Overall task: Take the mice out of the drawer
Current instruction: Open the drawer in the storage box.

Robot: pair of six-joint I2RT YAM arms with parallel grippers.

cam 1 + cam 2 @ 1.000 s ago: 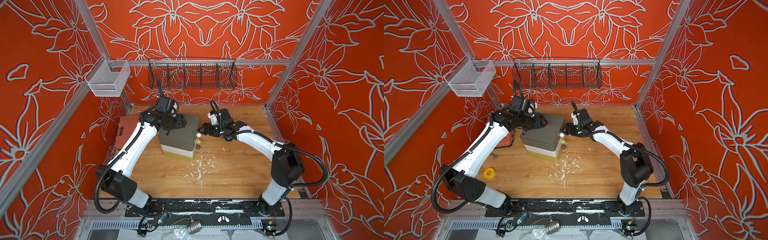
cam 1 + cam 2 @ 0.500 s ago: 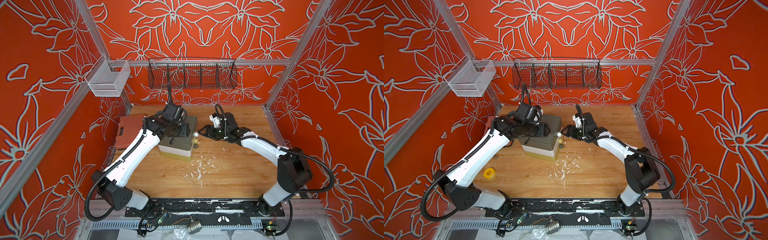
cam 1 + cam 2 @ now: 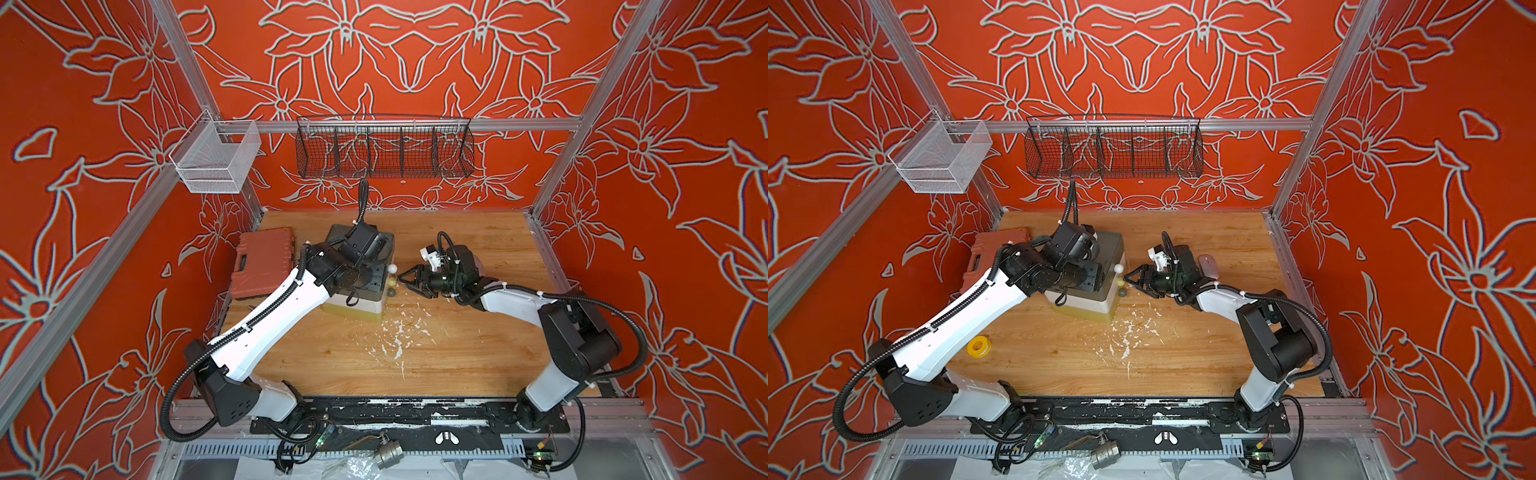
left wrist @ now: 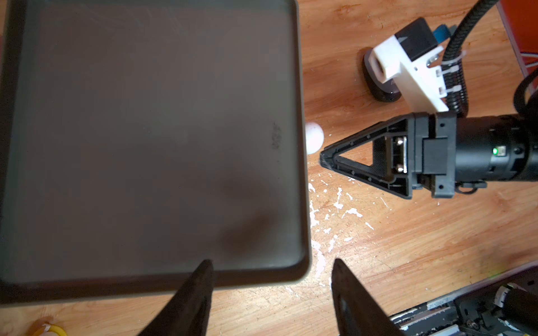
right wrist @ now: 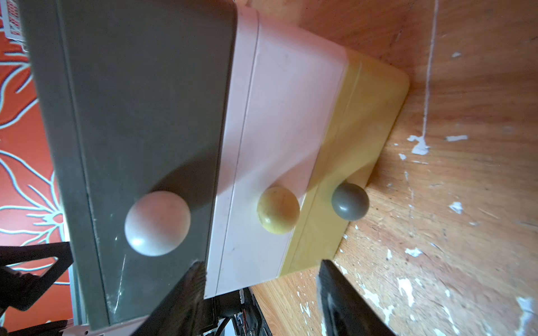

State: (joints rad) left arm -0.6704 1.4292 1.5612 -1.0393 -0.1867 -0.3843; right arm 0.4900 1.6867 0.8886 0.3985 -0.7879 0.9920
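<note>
Over the drawers (image 4: 145, 131), my left fingers (image 4: 203, 276) are wide and empty. They all look shut, hiding any mice inside. By the knobs (image 5: 157, 224), my right fingers (image 5: 189, 293) are apart, empty too. Right of them one mouse (image 3: 1208, 266) lies flat on the worktop (image 3: 1183, 353), long way running roughly front to back. It looks light, hard, slippy; I would pinch its long sides.

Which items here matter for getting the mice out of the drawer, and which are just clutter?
Job in hand:
- drawer unit
- knobs on its three drawers
- silver mouse, out on the table

Just lying about:
- orange case
- yellow tape roll
- black wire basket
- white mesh basket
- metal fitting
</note>
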